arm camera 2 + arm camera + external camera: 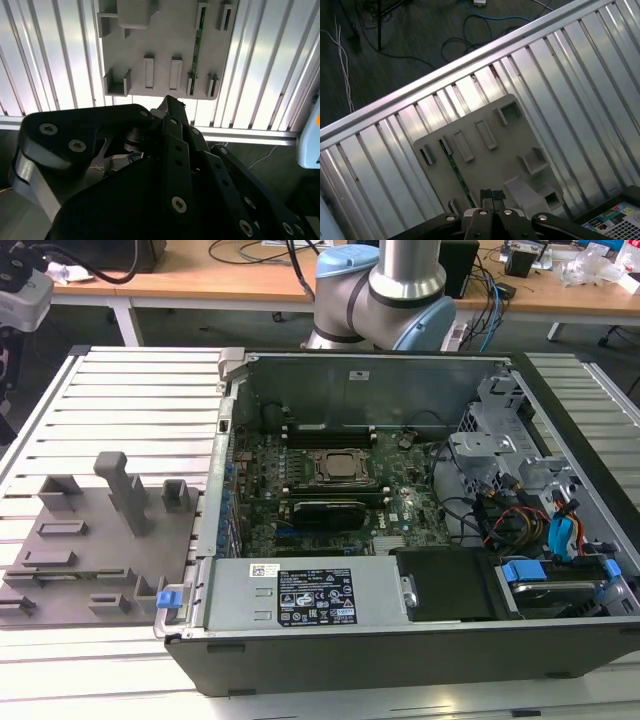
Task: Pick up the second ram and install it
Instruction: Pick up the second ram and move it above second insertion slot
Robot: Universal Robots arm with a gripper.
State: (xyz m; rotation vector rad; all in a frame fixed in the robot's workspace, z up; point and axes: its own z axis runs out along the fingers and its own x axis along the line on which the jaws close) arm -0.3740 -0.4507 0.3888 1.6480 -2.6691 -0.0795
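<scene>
Second ram [196, 47] stands unpicked in the grey fixture [90, 545] at the exterior view's left; gripper [493, 195] hovers above it, fingers [487, 196] clenched, empty.

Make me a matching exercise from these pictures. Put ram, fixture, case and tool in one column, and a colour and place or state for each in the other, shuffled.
1. ram
2. fixture
3. case
4. tool

A. black, aimed down at the fixture
B. green, on edge in the fixture's slots
C. grey, flat on the ribbed table
D. open, motherboard showing

Pairs: 1-B, 2-C, 3-D, 4-A
</scene>
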